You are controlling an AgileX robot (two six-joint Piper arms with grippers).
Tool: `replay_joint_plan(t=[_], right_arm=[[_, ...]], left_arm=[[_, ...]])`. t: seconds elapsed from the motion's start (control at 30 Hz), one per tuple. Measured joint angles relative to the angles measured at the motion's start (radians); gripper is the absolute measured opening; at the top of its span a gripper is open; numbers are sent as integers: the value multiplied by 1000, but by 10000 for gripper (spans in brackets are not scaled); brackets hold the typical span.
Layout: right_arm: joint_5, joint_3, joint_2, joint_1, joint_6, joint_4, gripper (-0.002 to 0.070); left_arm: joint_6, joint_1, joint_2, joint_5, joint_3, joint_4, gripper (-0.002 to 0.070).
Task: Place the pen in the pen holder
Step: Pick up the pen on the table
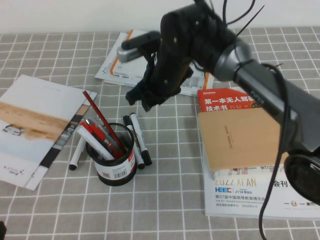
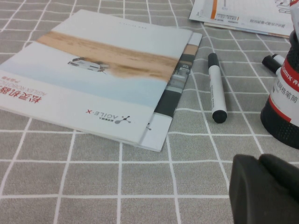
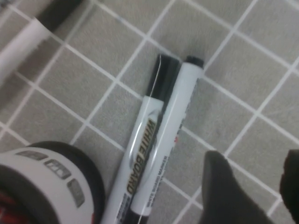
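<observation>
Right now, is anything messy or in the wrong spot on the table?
Yes. Three pens lie loose beside the pen holder: two side by side, one by the booklet. Right gripper hovers above the pair; left gripper waits low.

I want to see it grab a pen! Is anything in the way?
No, nothing visible. The right pincer hangs open above the two pens beside the pen holder. The left pincer sits apart.

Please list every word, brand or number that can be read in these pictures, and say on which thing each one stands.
"WHITE BOARD": pen below the right gripper, which is open.
"AGILEX": booklet, beside the left gripper, low over the table.
"第一本无人驾驶技术书": red book.
"第57届中国高等教育博览会", "HEEC": paper under the books.
Pen holder label: too small to read.
</observation>
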Motion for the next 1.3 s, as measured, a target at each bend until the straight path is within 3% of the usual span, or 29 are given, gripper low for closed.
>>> replay_joint_plan(t=[0.4,0.8,1.3], right_arm=[[-114,-2,43,8,0,70,313],[-179,-2,101,20,2,93,313],[-149,-2,156,5,28,84,263]], left_arm=[[0,0,0,0,0,0,-3],[0,0,0,0,0,0,-3],[0,0,0,0,0,0,-3]])
